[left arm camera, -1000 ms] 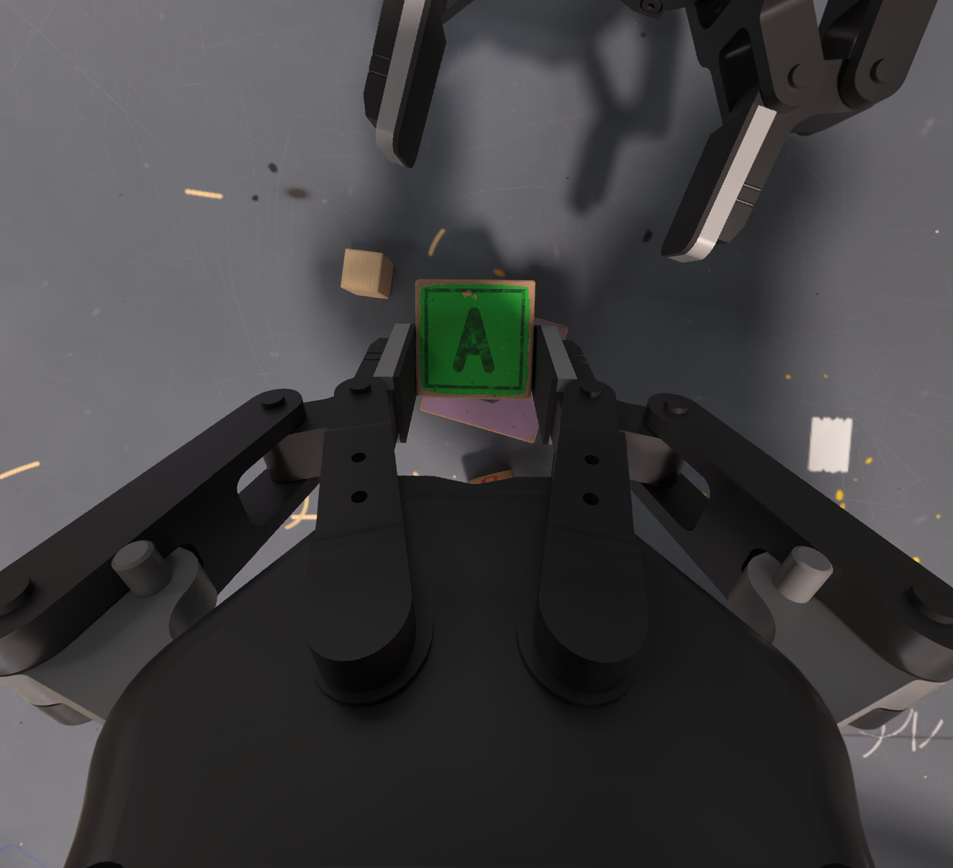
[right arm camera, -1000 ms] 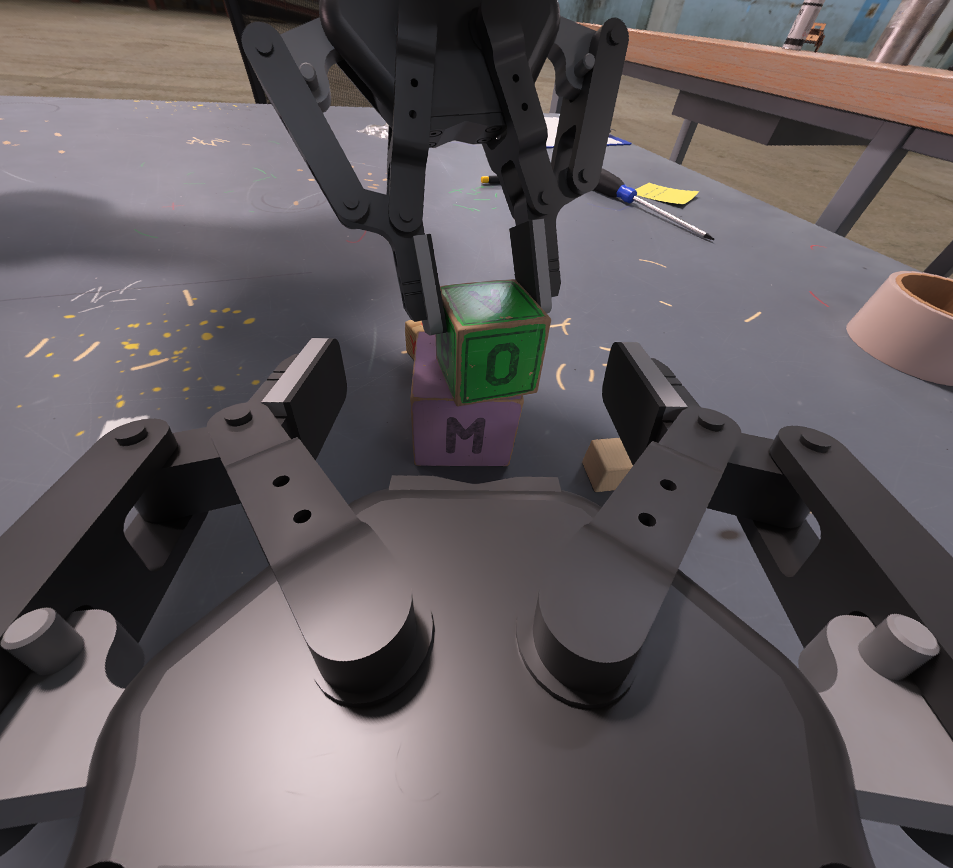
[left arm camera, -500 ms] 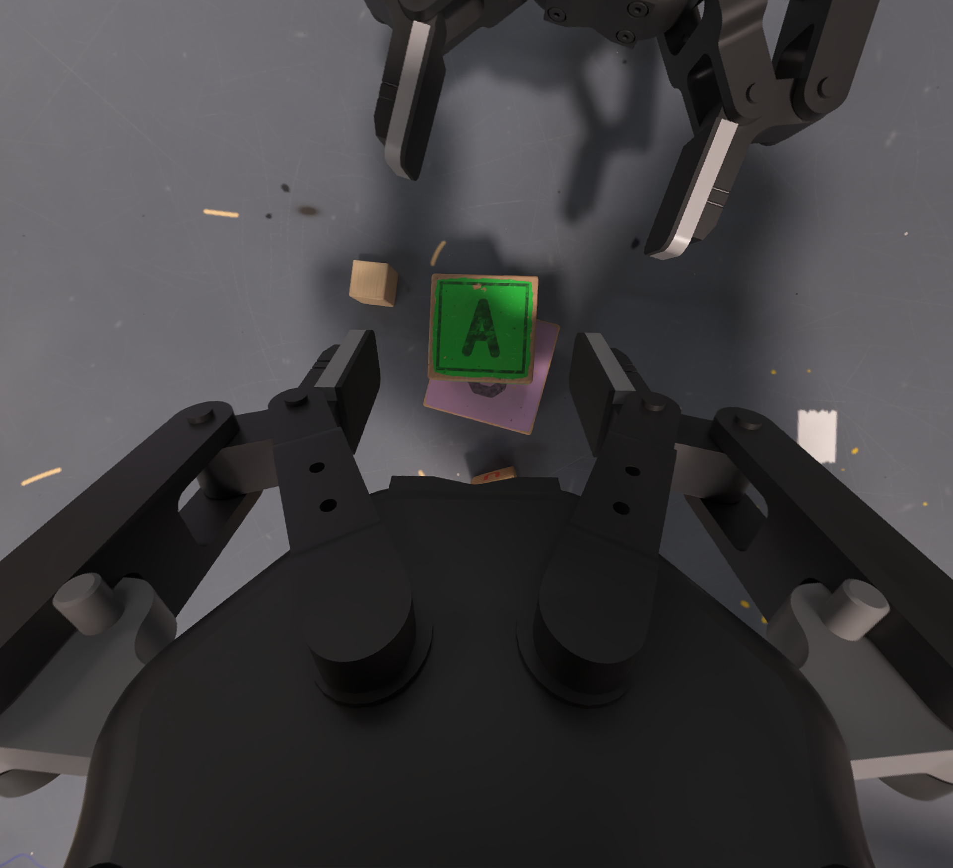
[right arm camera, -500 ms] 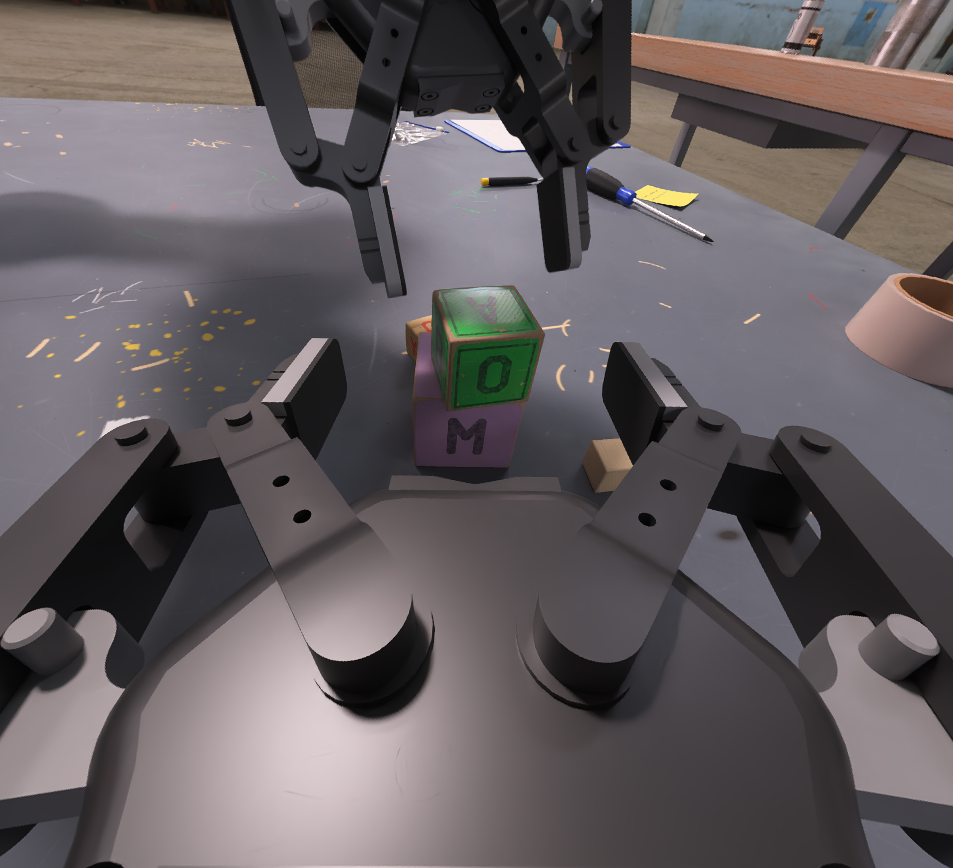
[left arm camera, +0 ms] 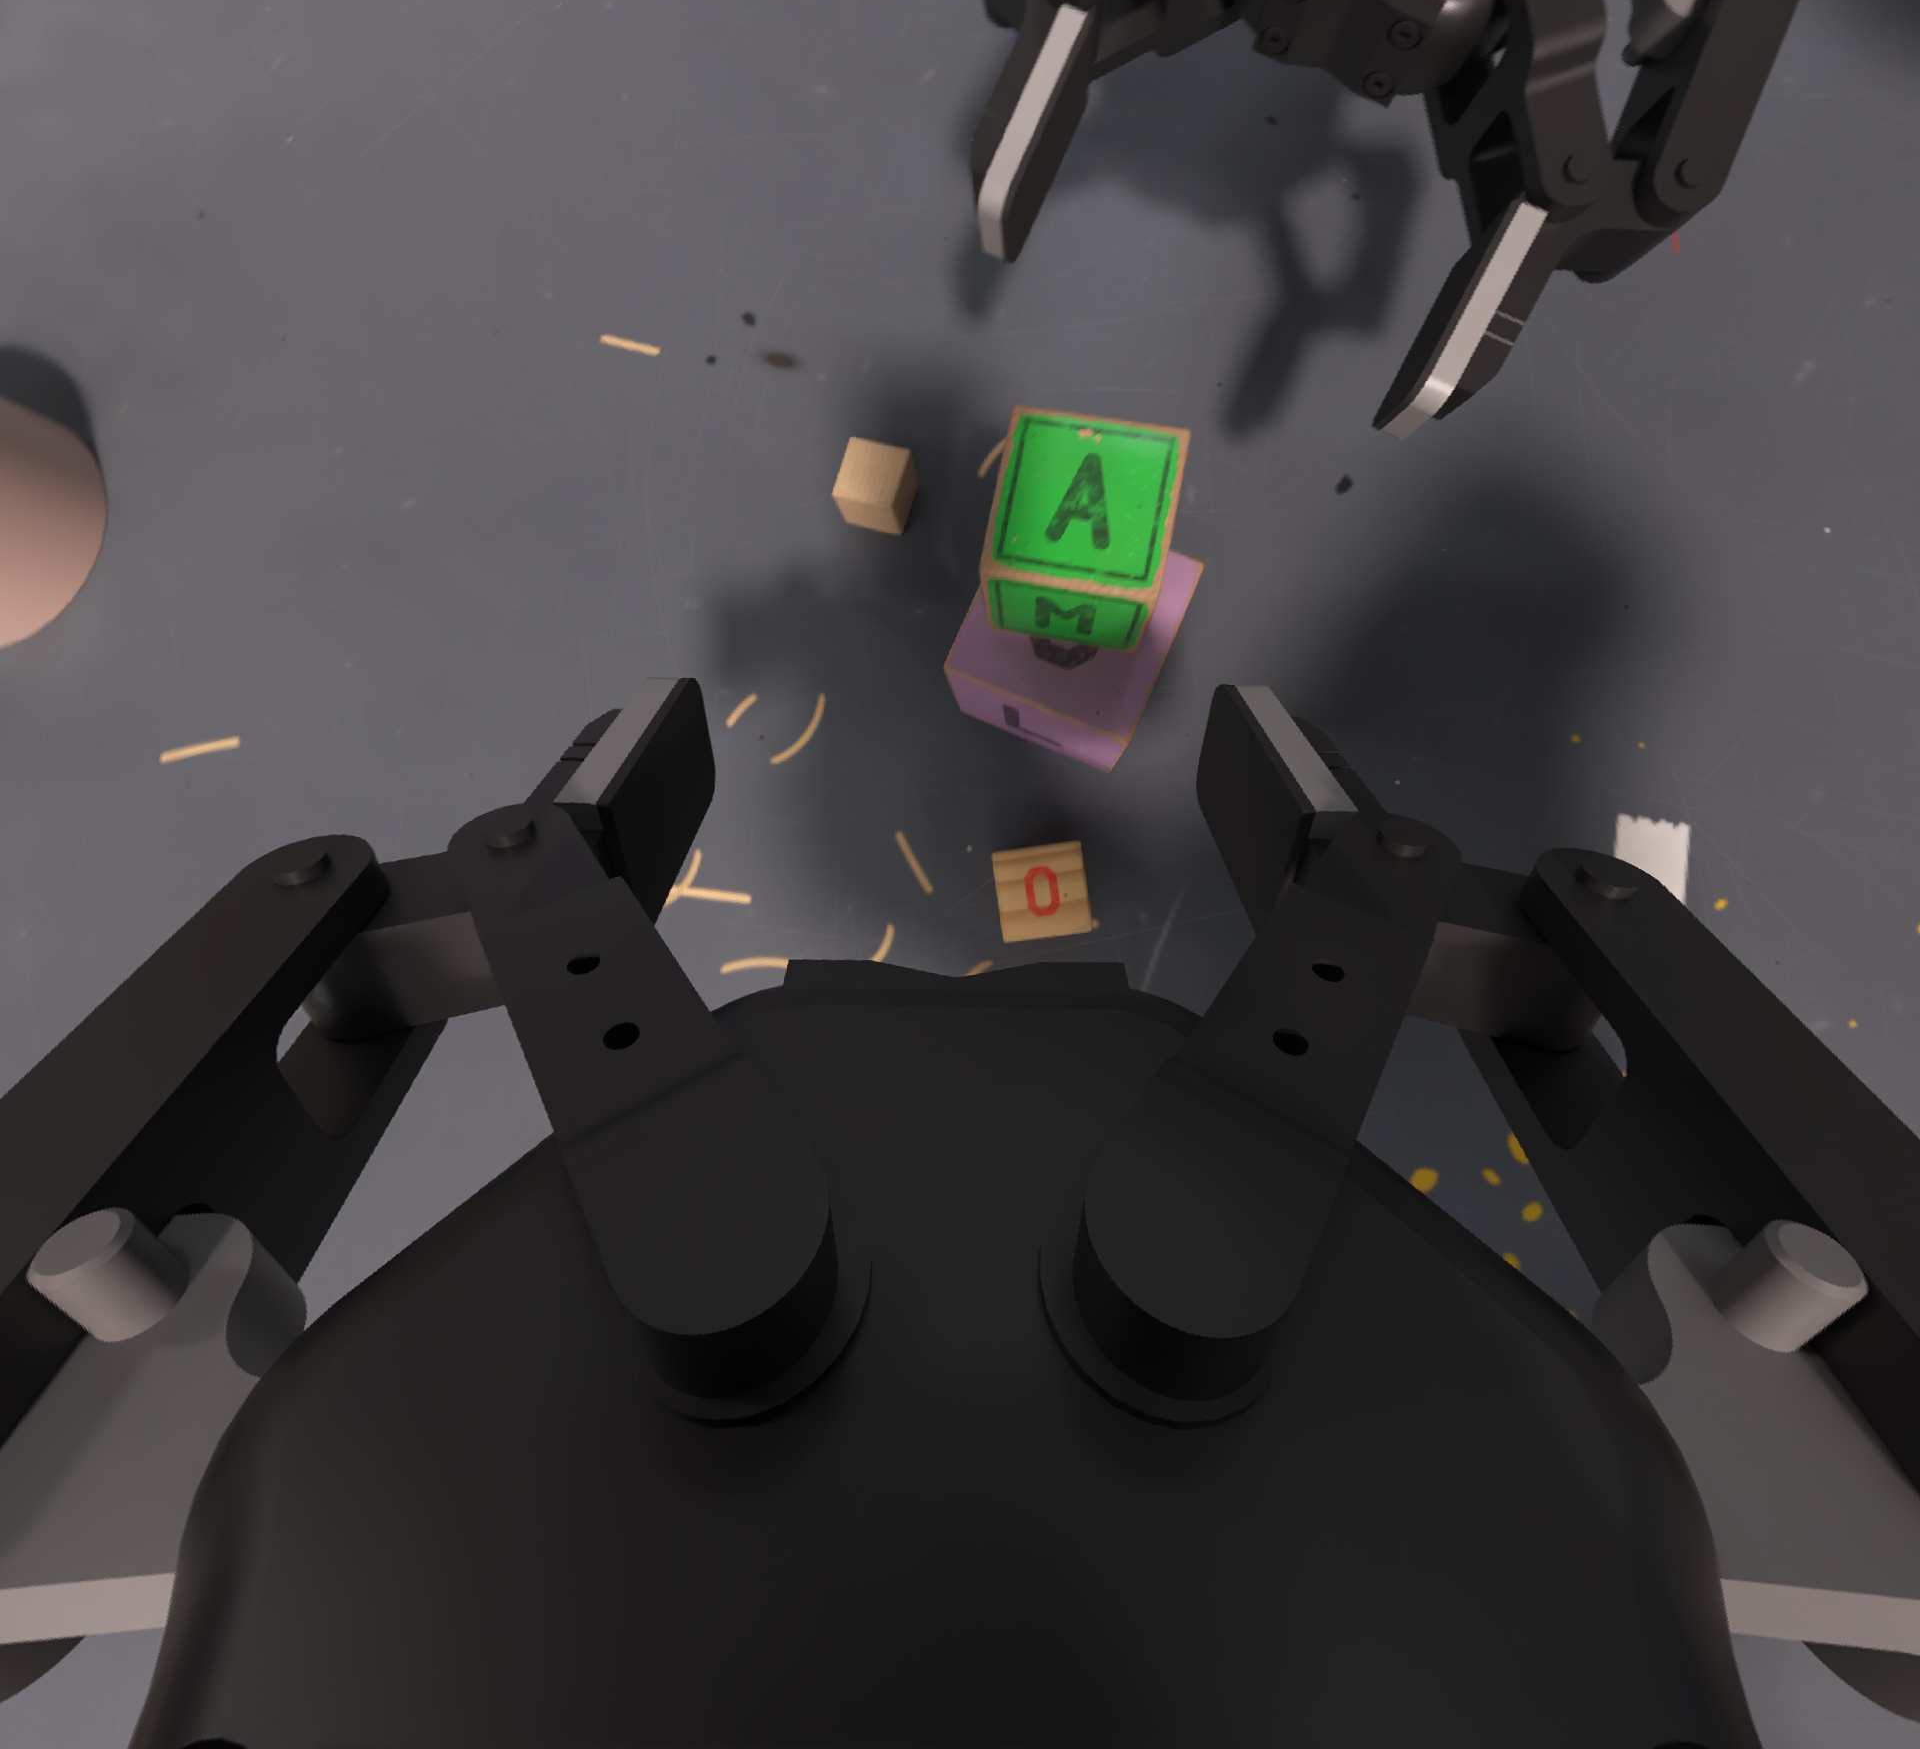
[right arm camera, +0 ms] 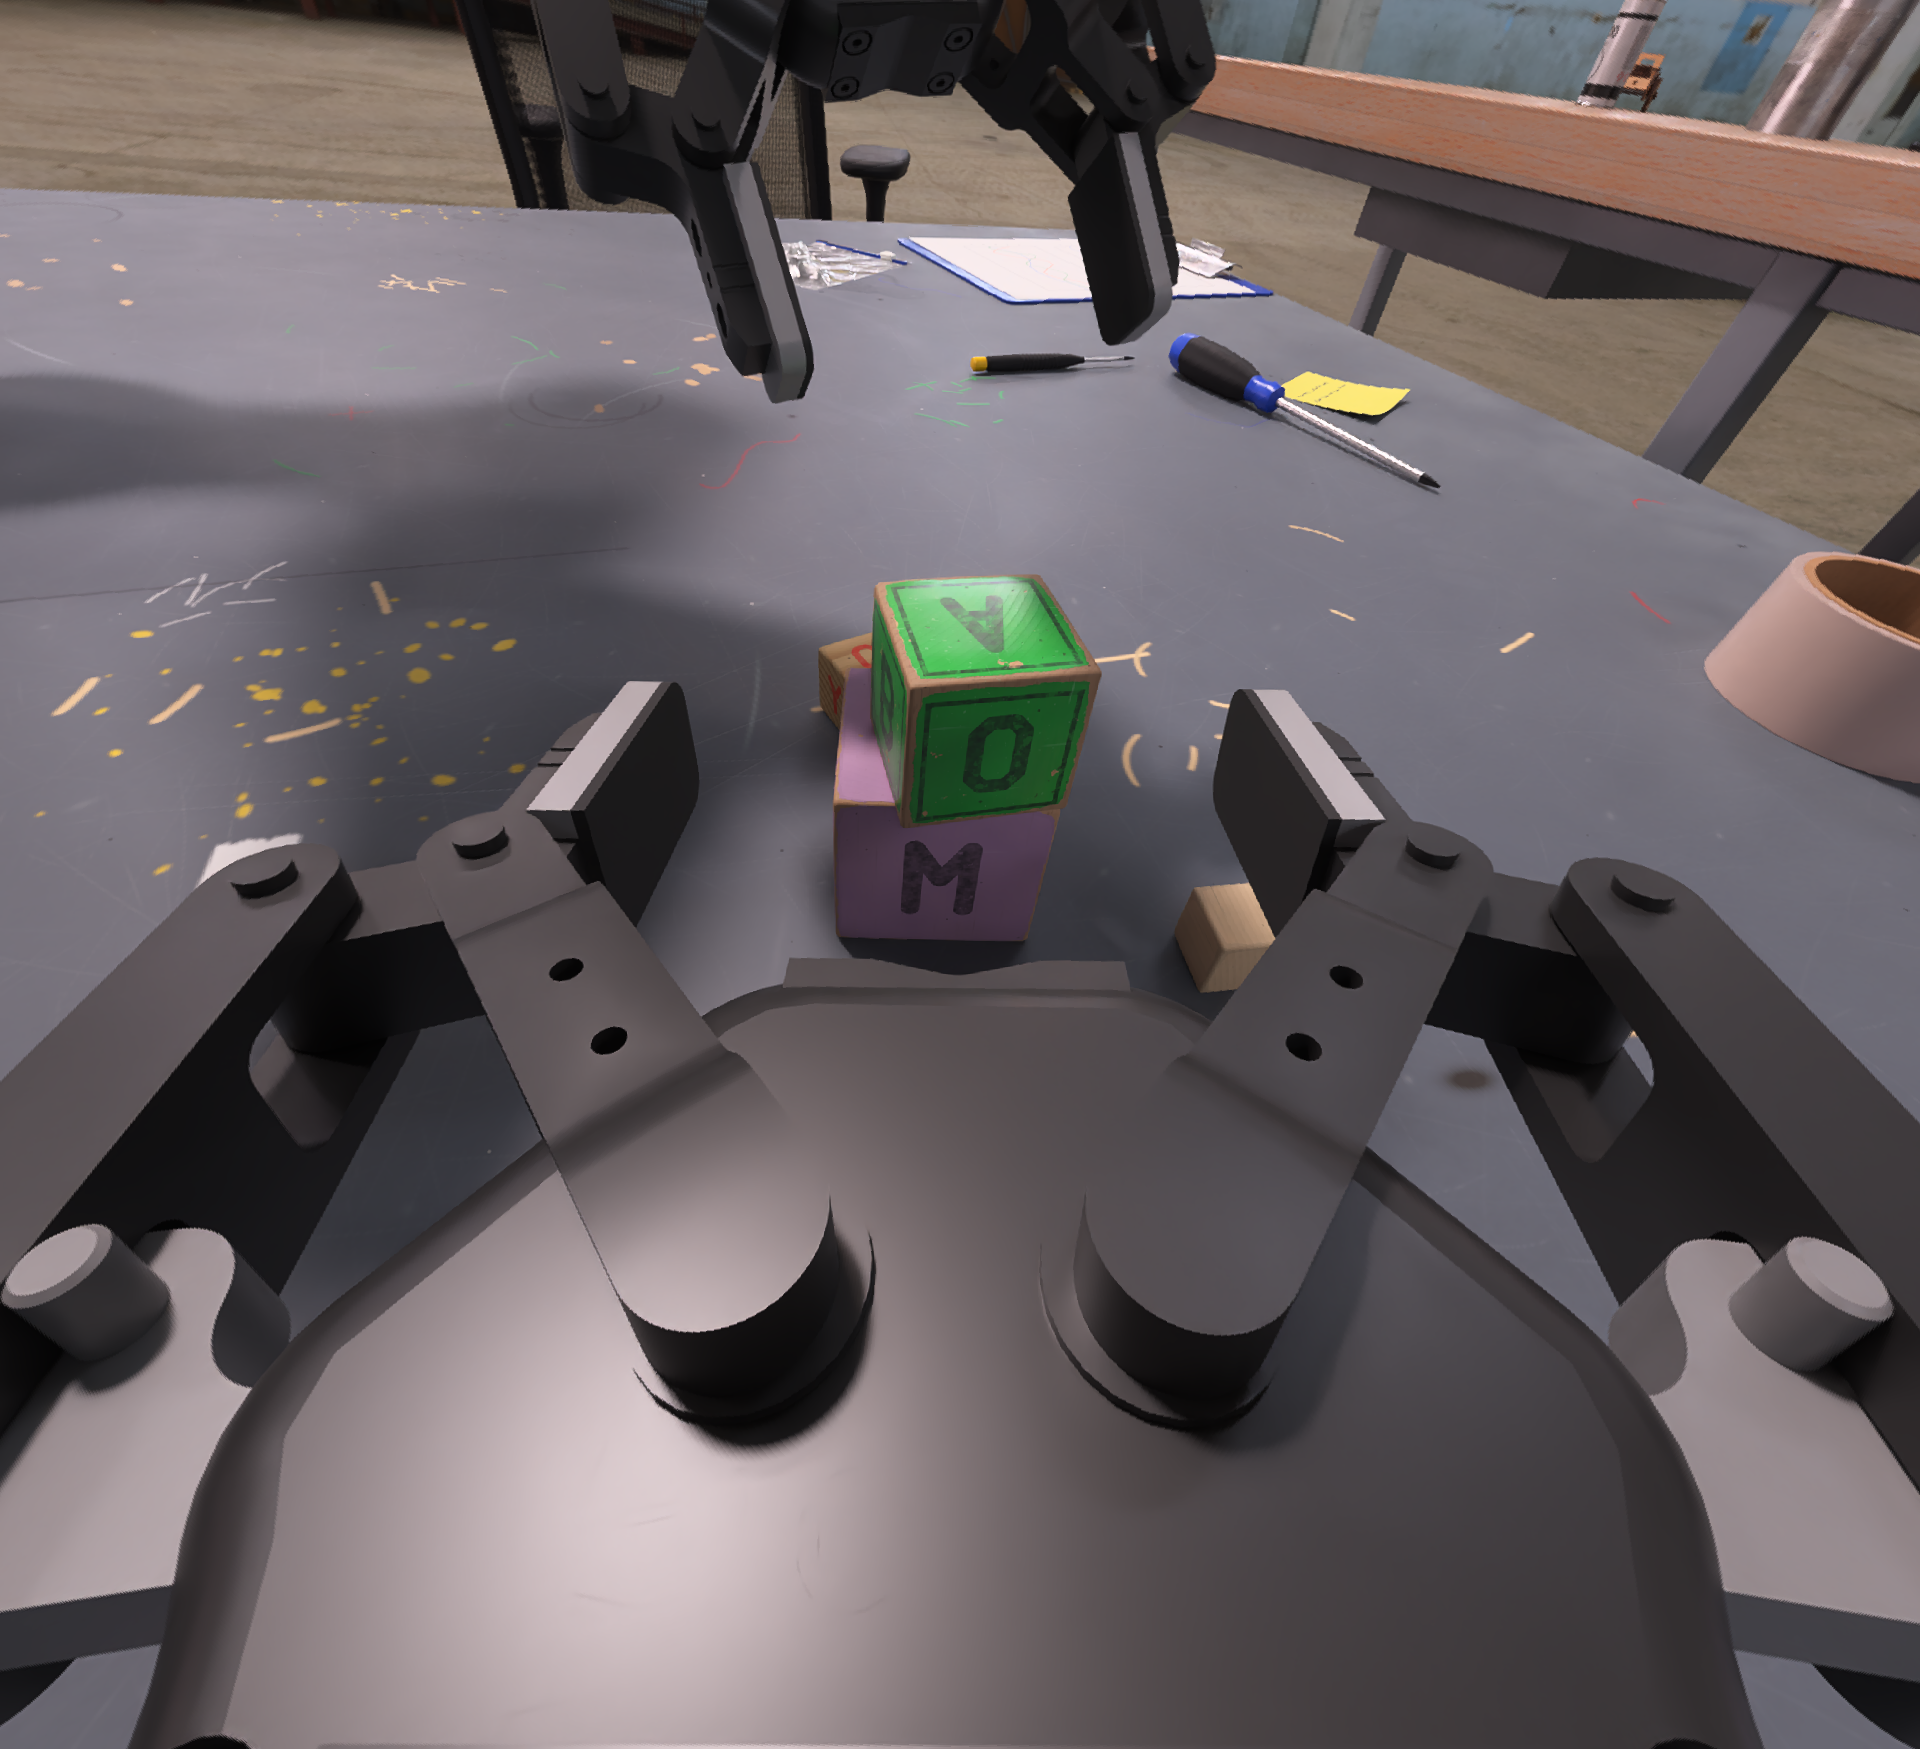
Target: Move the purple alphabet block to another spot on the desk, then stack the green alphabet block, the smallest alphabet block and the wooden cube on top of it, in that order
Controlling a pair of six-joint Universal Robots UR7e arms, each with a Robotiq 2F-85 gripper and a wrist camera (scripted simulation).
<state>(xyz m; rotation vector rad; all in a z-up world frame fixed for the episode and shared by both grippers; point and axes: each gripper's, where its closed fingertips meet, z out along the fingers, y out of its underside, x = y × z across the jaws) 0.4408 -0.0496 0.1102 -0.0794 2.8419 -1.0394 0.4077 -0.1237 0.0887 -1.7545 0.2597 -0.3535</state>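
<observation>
The green alphabet block point(left arm camera: 1086, 504) point(right arm camera: 982, 697) sits on the purple alphabet block point(left arm camera: 1049, 697) point(right arm camera: 940, 873), turned a little against it. A small wooden block with a red letter point(left arm camera: 1041, 891) lies on the desk beside the stack; behind it in the right wrist view point(right arm camera: 844, 676). The plain wooden cube point(left arm camera: 875, 484) point(right arm camera: 1221, 936) lies on the other side. My left gripper point(left arm camera: 956, 769) is open and empty, high above the stack; it also shows in the right wrist view point(right arm camera: 951, 328). My right gripper point(right arm camera: 956, 769) is open and empty, low beside the stack; it also shows in the left wrist view point(left arm camera: 1205, 328).
A pink tape roll point(right arm camera: 1829, 660) point(left arm camera: 36, 536) lies on the grey desk point(right arm camera: 416, 504). A screwdriver point(right arm camera: 1288, 406), a yellow note point(right arm camera: 1345, 395), a smaller screwdriver point(right arm camera: 1044, 362) and a clipboard point(right arm camera: 1023, 265) lie at the far edge. A wooden bench point(right arm camera: 1558, 161) stands beyond.
My left gripper opened and let go of the green block, leaving it on the purple block, then rose and drew back. The right gripper has not moved.
</observation>
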